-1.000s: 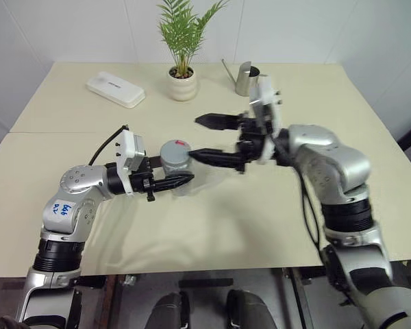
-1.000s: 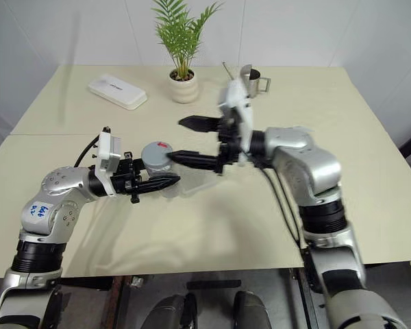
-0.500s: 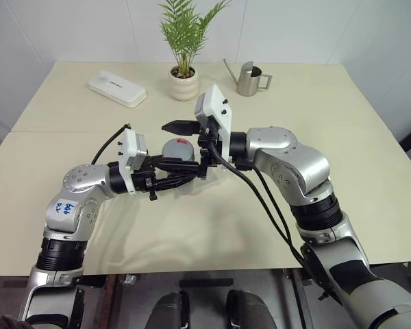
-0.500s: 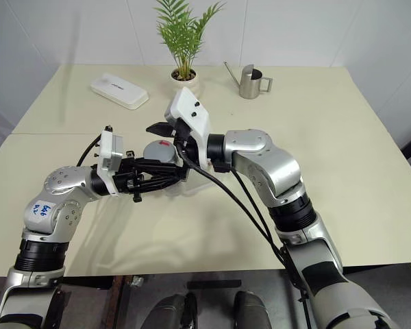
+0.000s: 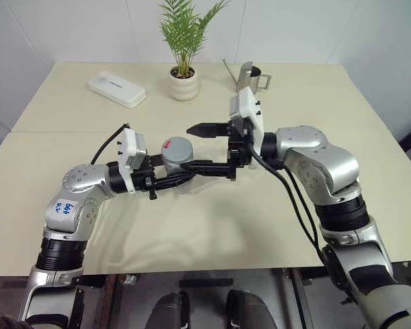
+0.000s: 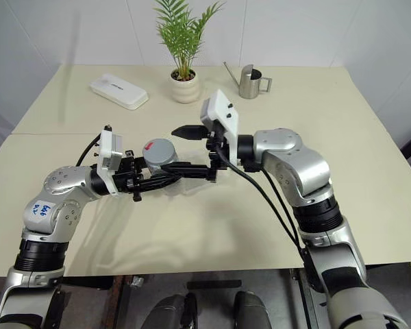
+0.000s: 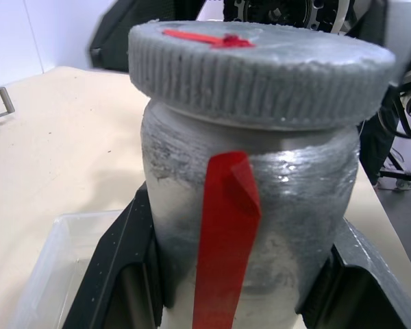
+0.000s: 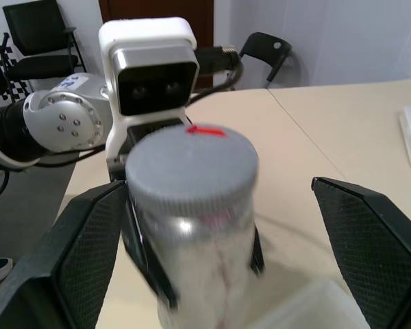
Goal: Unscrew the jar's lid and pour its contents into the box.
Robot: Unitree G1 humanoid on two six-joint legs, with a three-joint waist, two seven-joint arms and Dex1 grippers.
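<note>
The silvery-grey jar (image 5: 177, 155) is held upright above the table, with my left gripper (image 5: 179, 168) shut on its body. A red strip runs down the jar's side (image 7: 225, 233). The ribbed grey lid (image 7: 260, 68) with a red mark sits on top of the jar. My right gripper (image 5: 188, 147) is open and points at the jar from the right, its two fingertips standing on either side of the jar's near edge without touching the lid. The clear box (image 7: 51, 274) lies on the table just under the jar. The contents are dimly visible inside the see-through jar.
At the back of the table stand a white plant pot (image 5: 183, 83) and a steel watering can (image 5: 248, 74). A flat white case (image 5: 116, 89) lies at the back left. Bare tabletop (image 5: 212, 226) stretches in front of the arms and to the right.
Half a second ago my right gripper reached over the lid; it has since drawn back to the right. The lid's red mark now sits further left. The left arm has held still.
</note>
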